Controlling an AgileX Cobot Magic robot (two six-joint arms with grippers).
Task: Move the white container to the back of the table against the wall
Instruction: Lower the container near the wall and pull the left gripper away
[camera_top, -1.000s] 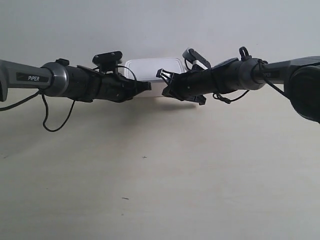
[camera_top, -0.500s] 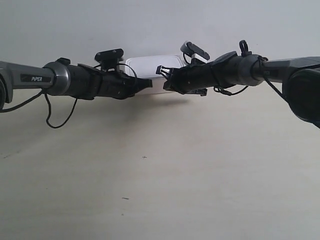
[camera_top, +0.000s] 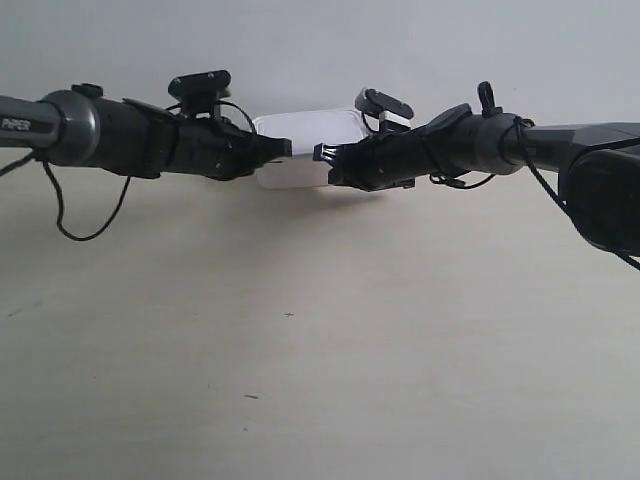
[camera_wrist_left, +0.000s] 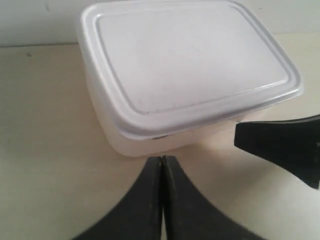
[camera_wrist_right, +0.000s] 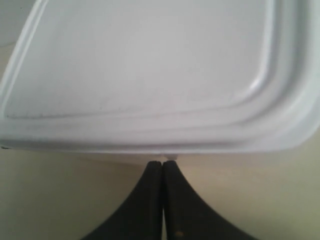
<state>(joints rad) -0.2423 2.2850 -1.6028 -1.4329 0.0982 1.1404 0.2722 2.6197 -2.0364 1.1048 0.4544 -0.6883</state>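
A plain grey-white wall meets the far edge of the wide cream wood-grain table, whose near stretch lies open. The small rectangular lidded white container sits at that far edge, seemingly against the wall. The left gripper, jaws pinched together, lifts away while the right gripper, also pinched shut, noses its near side, farther back than a second ago, the box now slightly skewed.

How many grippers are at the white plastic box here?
1. The left gripper, shut, is lifting away from the small rectangular white plastic lidded container; the right gripper, shut, has its tips just under the lid's rim.
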